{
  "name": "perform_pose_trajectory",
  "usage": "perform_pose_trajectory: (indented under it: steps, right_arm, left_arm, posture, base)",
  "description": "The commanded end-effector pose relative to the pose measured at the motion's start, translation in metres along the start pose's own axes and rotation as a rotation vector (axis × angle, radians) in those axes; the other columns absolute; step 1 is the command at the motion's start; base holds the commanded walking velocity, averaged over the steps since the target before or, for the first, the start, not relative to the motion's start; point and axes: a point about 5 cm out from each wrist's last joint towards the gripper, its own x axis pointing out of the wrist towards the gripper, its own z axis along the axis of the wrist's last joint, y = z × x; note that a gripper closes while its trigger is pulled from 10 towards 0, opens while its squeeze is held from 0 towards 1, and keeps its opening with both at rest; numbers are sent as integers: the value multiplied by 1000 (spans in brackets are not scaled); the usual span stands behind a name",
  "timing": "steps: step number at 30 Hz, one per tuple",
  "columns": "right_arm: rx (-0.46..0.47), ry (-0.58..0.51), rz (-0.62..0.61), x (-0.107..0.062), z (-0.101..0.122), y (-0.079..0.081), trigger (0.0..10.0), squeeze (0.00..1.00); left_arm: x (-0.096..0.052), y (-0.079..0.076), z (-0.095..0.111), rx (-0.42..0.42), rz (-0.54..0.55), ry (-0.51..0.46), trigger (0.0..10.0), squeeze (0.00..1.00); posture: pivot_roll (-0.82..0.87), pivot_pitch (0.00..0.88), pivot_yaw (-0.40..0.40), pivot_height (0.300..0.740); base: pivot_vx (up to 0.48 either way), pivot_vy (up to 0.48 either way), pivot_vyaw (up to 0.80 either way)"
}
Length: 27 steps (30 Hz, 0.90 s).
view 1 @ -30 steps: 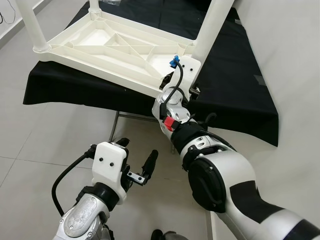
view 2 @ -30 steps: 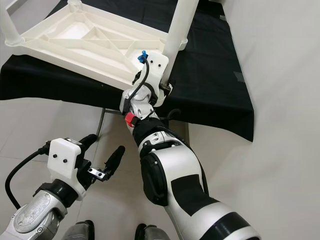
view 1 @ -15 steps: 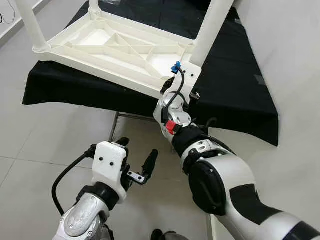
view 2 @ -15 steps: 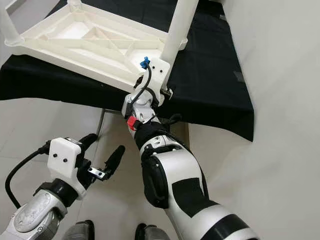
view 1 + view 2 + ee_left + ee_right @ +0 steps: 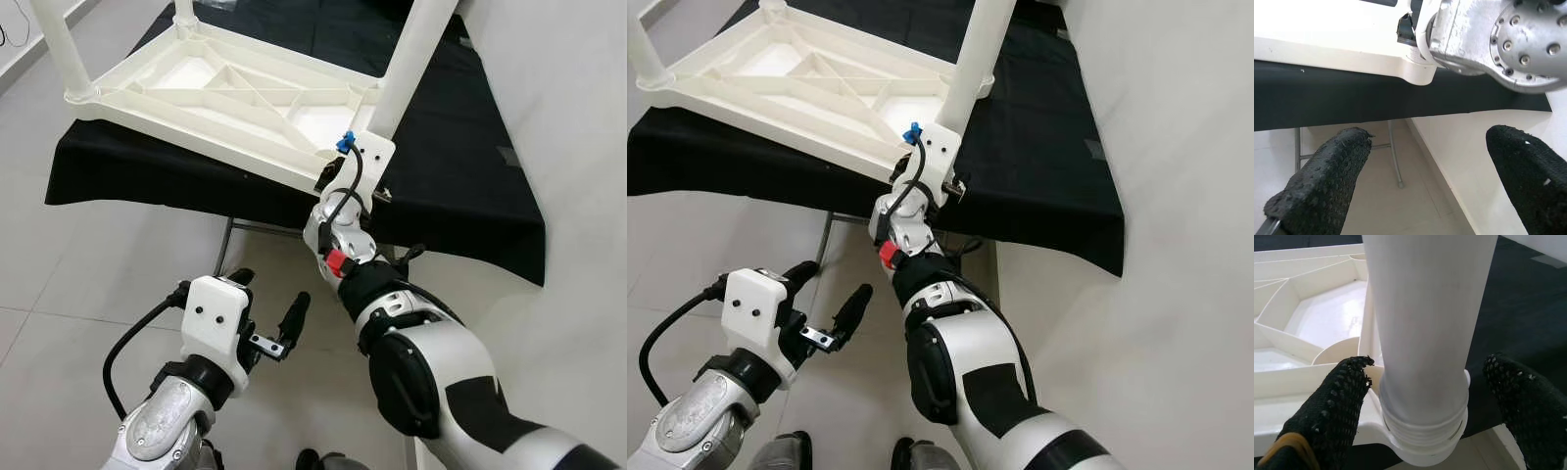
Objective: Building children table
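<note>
Right tool (image 5: 1420, 396) now lower beside the screwed-in white leg (image 5: 1425, 323), fingers apart astride its base at upturned children's table's (image 5: 225, 93) 4 o'clock corner.

The white table leg (image 5: 409, 59) and the far legs run off the top edge.

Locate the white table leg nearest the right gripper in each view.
Left eye view: table leg, upper right, rising from the tabletop corner.
Right eye view: upper middle.
Left wrist view: cannot tell.
Right wrist view: centre, between the open fingers.
Shared landmark: black cloth.
</note>
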Motion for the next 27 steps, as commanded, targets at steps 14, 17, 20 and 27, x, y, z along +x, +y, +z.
perform_pose_trajectory:
  steps: [14,17,20,27]
  right_arm:
    - [-71,7,63,-6,-18,-12,10000,0]
    - [-85,7,98,-10,-23,-18,10000,0]
    - [-94,7,116,-12,-25,-21,10000,0]
    - [-126,6,193,-18,-30,-31,10000,0]
  left_arm:
    - [-3,1,-6,2,6,24,10000,0]
    - [-10,2,-8,-2,16,36,10000,0]
    - [-12,2,-10,-6,23,44,10000,0]
    - [-37,1,-21,34,8,121,10000,0]
  posture:
    - [187,187,-161,740]
    - [187,188,-162,740]
    - [182,186,-165,740]
    - [175,182,-165,740]
  base:
    - [0,0,0]
    - [0,0,0]
    - [0,0,0]
    - [0,0,0]
